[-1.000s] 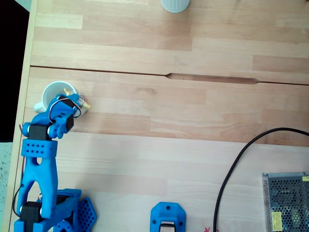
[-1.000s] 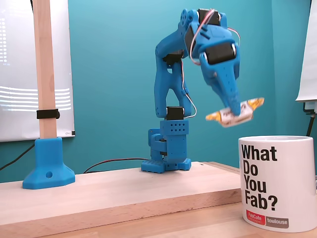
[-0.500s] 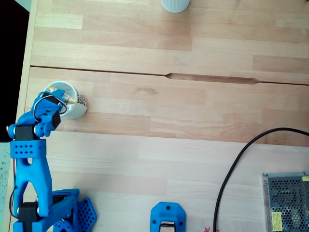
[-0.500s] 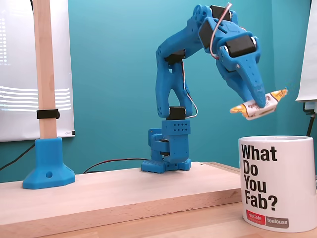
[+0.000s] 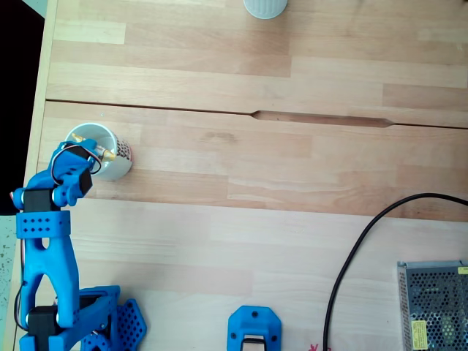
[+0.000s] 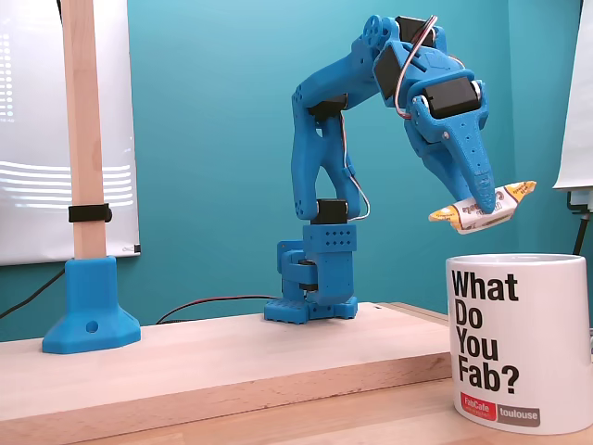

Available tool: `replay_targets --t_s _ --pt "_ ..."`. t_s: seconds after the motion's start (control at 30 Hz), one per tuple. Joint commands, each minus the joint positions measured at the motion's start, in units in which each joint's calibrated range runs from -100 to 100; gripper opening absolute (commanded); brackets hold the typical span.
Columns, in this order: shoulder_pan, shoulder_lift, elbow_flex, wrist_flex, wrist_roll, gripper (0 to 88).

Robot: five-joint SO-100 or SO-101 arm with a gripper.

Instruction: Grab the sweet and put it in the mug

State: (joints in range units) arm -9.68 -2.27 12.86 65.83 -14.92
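Note:
In the fixed view from above, the white mug (image 5: 124, 152) with black lettering on its wall stands near the table's left edge. My blue gripper (image 5: 93, 148) hangs over its opening. It is shut on the sweet (image 5: 105, 153), whose yellow ends peek out by the fingertips. In the fixed view from the side, the gripper (image 6: 482, 202) points down and holds the white sweet (image 6: 508, 195) crosswise, clear of everything below. There the mug is the lettered cup in front.
The white mug with black lettering (image 6: 519, 343) stands close to the side camera. A plain pale cup (image 5: 264, 6) sits at the table's far edge. A black cable (image 5: 349, 256), a metal mesh box (image 5: 435, 303) and a blue post foot (image 5: 254, 329) lie lower right.
The arm swung left in the view from above, carrying the sweet from beside the mug's rim to over its opening. In the last half second it dipped slightly.

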Motion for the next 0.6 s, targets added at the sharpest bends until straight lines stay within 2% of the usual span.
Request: replay_targets --t_s 0.0,0.3,0.57 --pt "-0.4 -2.4 -0.6 -0.4 0.1 4.0" --pt "-0.4 -2.3 3.1 -0.4 0.1 5.1" --pt "-0.4 -2.6 7.3 -0.7 0.1 21.4"
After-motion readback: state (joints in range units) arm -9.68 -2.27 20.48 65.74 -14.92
